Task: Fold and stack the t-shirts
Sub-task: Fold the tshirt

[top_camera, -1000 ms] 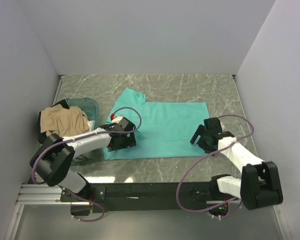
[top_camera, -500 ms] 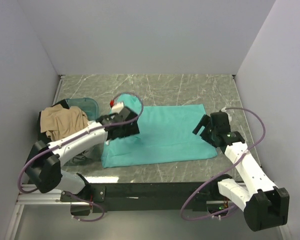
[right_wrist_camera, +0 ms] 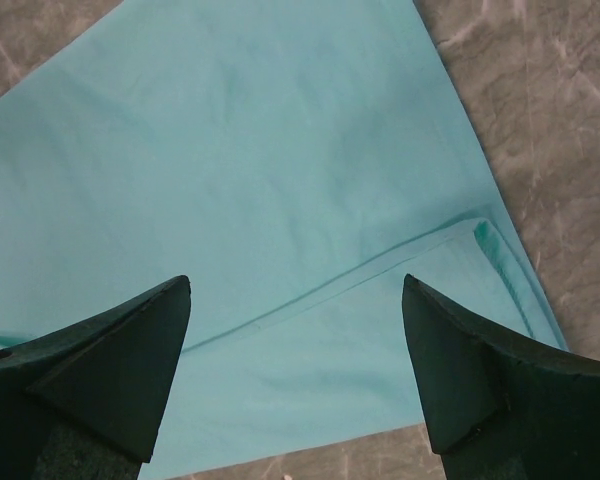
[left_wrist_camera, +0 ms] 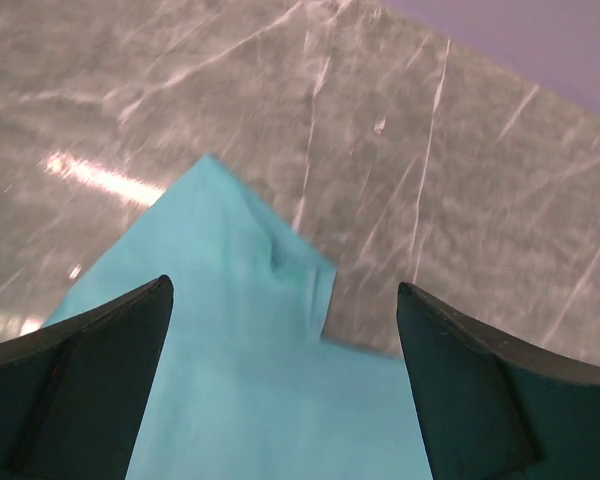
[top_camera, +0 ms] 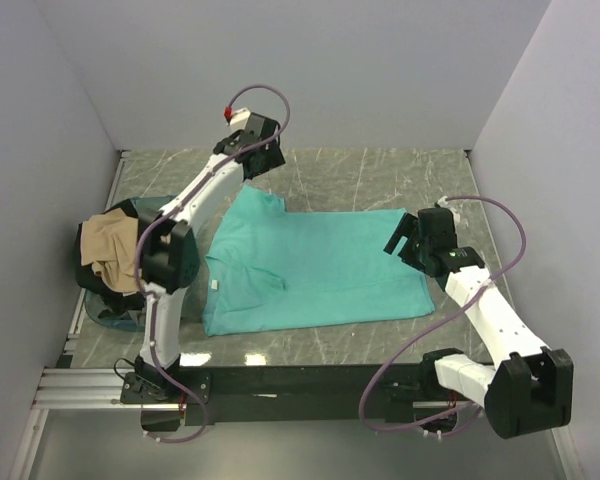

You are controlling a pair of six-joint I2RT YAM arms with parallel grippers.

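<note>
A teal t-shirt (top_camera: 315, 265) lies flat on the marble table, its sleeve pointing to the far left and a small white label near its left edge. It also shows in the left wrist view (left_wrist_camera: 240, 380) and the right wrist view (right_wrist_camera: 260, 180). My left gripper (top_camera: 255, 165) is open and empty, raised above the far sleeve tip. My right gripper (top_camera: 412, 243) is open and empty, raised above the shirt's right part. A tan t-shirt (top_camera: 115, 250) lies crumpled on dark shirts (top_camera: 92, 280) at the left.
A translucent bluish tub (top_camera: 158, 208) sits at the left under the pile of shirts. Grey walls close in the table on three sides. The black rail with the arm bases runs along the near edge.
My left arm has swung from the shirt's near-left part up to the far sleeve. The shirt has been spread out wider. My right gripper has shifted slightly toward the far right.
</note>
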